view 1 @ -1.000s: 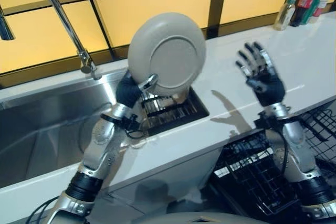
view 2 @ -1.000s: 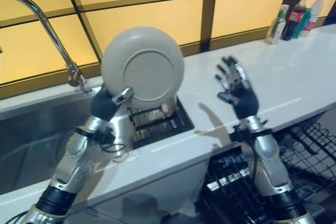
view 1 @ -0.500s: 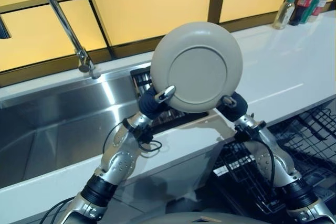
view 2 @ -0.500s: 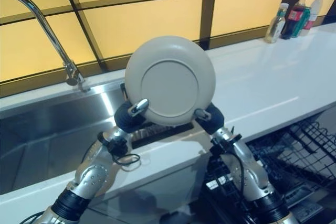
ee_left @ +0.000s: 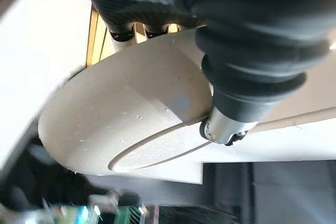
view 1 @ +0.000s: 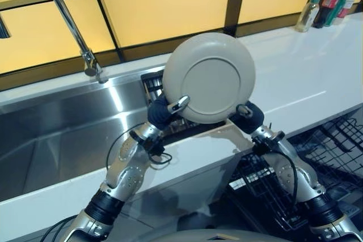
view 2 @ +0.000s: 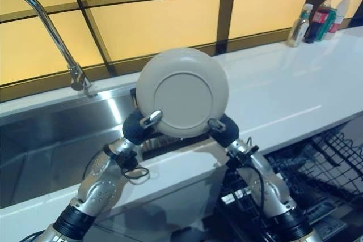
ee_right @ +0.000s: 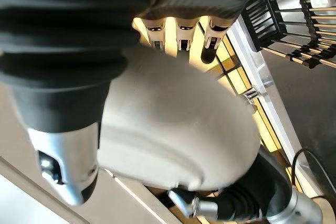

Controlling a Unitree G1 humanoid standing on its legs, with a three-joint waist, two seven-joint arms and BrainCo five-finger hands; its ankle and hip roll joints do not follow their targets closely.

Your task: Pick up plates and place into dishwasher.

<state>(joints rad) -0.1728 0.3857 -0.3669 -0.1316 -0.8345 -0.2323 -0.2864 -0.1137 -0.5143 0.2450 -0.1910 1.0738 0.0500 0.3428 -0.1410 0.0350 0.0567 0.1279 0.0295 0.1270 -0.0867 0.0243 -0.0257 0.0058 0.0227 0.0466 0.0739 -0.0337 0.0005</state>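
Bright, warm light glows from yellow backlit wall panels (view 1: pixel 170 9) behind the white tabletop (view 1: pixel 317 66). The steel sink (view 1: pixel 62 134) carries a white streak of glare beside the drain rack. The plate (view 1: pixel 210 77) is evenly lit, its underside softly shaded. Below the tabletop edge, the dishwasher rack (view 1: pixel 272 191) sits in dim shadow. Both wrist views are blurred at close range, with the dark hand covers out of focus.

A kitchen is indicated by a stainless steel sink (view 1: pixel 51 140); a curved chrome tap (view 1: pixel 62 15); a white worktop (view 1: pixel 317 66); a black wire dishwasher rack (view 1: pixel 334 145).
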